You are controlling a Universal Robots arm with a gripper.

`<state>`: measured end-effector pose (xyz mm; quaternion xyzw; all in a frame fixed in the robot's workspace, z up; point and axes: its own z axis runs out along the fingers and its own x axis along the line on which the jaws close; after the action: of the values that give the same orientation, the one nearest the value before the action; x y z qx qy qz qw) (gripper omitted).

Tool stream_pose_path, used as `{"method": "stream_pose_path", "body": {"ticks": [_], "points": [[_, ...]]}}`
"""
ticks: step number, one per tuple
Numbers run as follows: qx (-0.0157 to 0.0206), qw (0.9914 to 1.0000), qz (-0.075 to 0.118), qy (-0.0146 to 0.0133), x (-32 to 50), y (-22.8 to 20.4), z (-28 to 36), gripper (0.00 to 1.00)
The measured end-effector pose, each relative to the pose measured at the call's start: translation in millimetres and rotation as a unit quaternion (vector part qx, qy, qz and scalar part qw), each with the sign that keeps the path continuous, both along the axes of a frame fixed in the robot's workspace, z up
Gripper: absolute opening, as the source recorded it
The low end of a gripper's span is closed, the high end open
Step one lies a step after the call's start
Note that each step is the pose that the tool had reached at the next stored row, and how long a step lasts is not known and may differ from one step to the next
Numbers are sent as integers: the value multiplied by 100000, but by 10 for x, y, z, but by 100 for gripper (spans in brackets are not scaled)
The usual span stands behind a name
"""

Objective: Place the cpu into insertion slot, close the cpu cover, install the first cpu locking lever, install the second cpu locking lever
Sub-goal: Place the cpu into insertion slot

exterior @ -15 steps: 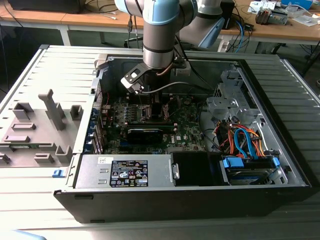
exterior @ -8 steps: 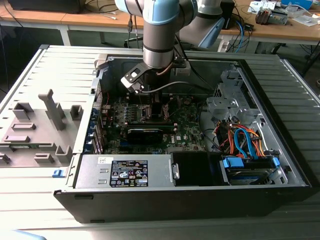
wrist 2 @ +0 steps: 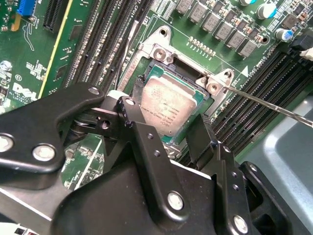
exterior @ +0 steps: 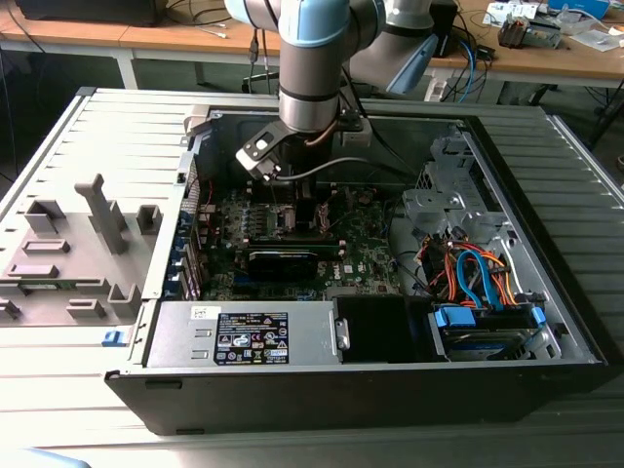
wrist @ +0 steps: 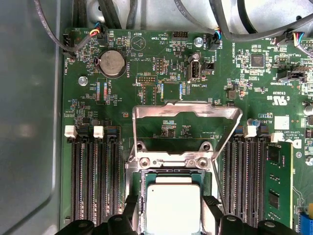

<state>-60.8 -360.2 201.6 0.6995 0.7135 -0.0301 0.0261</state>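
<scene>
Open computer case (exterior: 322,390) lies on grey slatted desk (exterior: 88,136), wooden desks (exterior: 195,39) behind. Tool (wrist: 171,201) straddles cpu (wrist: 173,213) at insertion slot (wrist 2: 168,61); grip cannot be told

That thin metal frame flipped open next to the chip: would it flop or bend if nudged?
Probably stiff: the cpu cover looks like pressed metal plate. It would likely swing rather than slide, as its base seems hinged beside the cpu. Its cut-out middle suggests little weight.
</scene>
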Motion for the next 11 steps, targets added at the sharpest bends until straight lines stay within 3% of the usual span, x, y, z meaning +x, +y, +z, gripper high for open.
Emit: {"method": "stream_pose_path", "body": {"ticks": [5,9,11], "points": [[63,100000,-3,-13,0,1,44,62],[435,99999,1,5,-1,-1,17,62],[831,99997,9,4,0,0,6,62]]}}
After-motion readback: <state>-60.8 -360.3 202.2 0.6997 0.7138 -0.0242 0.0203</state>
